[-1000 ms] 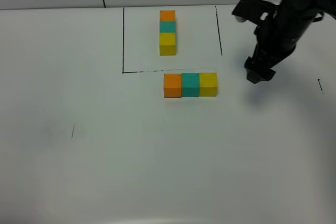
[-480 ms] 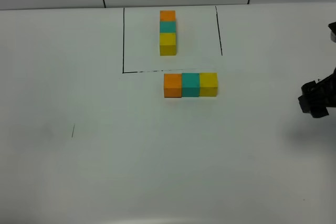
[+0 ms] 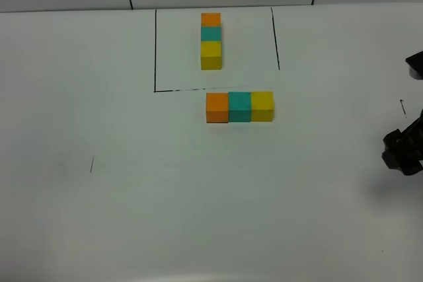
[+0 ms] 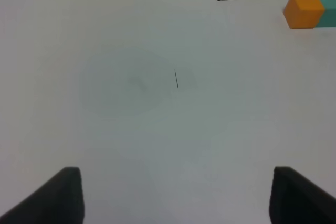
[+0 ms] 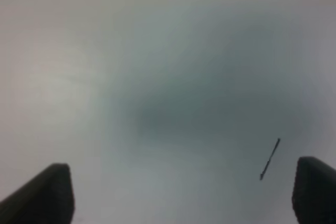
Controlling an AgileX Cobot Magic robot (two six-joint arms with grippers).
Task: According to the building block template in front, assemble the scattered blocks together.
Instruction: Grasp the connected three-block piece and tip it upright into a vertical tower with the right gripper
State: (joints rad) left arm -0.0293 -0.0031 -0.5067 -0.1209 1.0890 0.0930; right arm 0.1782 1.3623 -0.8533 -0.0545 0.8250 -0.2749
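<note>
Moved: your right gripper (image 3: 403, 153) has drawn back from the yellow cube (image 3: 262, 105) and now sits well right of the black frame (image 3: 155, 51). The cubes are unchanged.
Template row (image 3: 211, 41): one, made of three joined cubes, inside the frame.
Loose cubes: three. The orange cube (image 3: 217, 107), teal cube (image 3: 239, 106) and yellow cube touch in one line just outside the frame's near edge.
Grippers: two. The right gripper's jaws are spread and empty. The left gripper (image 4: 176, 198) also has its jaws spread and empty, well apart from the frame's corner.
</note>
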